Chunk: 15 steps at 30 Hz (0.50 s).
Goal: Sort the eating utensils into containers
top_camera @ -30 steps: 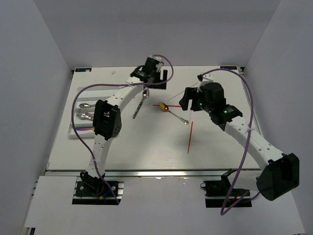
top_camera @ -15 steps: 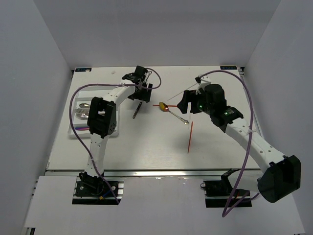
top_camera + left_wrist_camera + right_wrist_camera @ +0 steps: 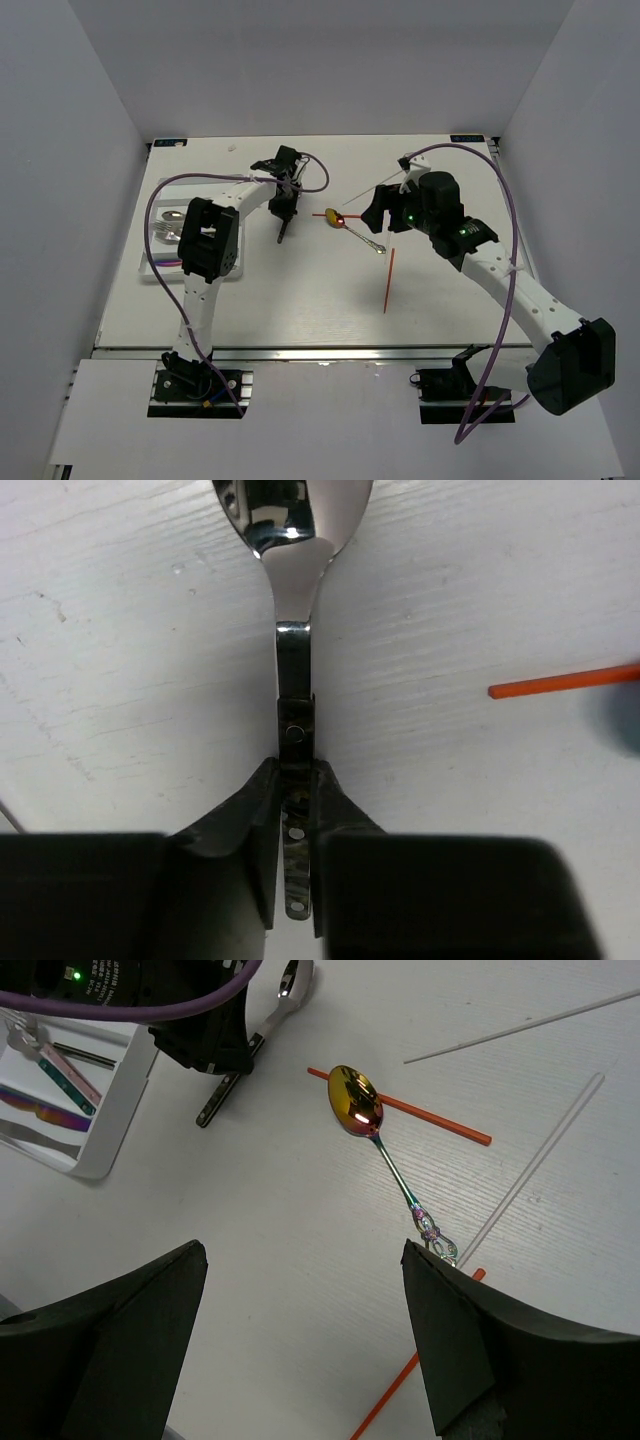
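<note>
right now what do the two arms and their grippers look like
Both the left arm and right arm are slim white links joined by bulky black joint housings, each trailed by a loose purple cable. A small green light glows on the right wrist block. The left gripper and right gripper have matte black, wedge-shaped fingers. No printed markings are legible.

free: table (image 3: 290, 300) front half | blocked: gold spoon (image 3: 390, 1165), red stick (image 3: 440, 1122), clear sticks (image 3: 520, 1027) mid-right
</note>
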{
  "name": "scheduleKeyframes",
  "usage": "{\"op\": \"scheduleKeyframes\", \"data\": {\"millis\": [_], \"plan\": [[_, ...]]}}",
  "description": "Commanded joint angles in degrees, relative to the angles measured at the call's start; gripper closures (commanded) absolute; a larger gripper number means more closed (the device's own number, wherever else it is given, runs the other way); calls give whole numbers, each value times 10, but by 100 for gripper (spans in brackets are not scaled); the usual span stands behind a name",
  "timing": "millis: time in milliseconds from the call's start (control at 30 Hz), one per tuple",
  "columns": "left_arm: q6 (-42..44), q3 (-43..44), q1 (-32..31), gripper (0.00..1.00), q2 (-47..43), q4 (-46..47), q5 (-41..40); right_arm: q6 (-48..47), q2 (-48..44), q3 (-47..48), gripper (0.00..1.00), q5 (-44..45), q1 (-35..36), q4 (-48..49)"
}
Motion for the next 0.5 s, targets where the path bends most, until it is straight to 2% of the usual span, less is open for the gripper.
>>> {"op": "scheduleKeyframes", "data": {"millis": [0,33,67,167,267,333,367,433,467], "plan": [[-14,-2,4,83,-17,1,12,-7,-26,-1,16,-5,0,14],[-18,0,4,95,-20,-3,10,-7,-28,-1,16,-3,0,14],[-29,5,3,99,-26,-4,11,-7,-29,-1,16,-3,0,14],[-63,8,3,100,-73,7,24,-6,-31,0,16,-2,-1,17],[-124,-19,9,100,-158,92,27,-4,-29,-1,16,-6,0,21],[-178,-51,35,100,-219,127,-14,-1,-27,-4,16,-7,0,28],[-246,-69,51,100,-239,166,-24,0,-26,-9,16,-11,-1,31],[-339,-167,94,100,-282,210,-39,2,-21,-13,16,-14,0,37],[-439,-213,147,100,-328,268,-32,3,-19,-14,16,-18,0,39]]}}
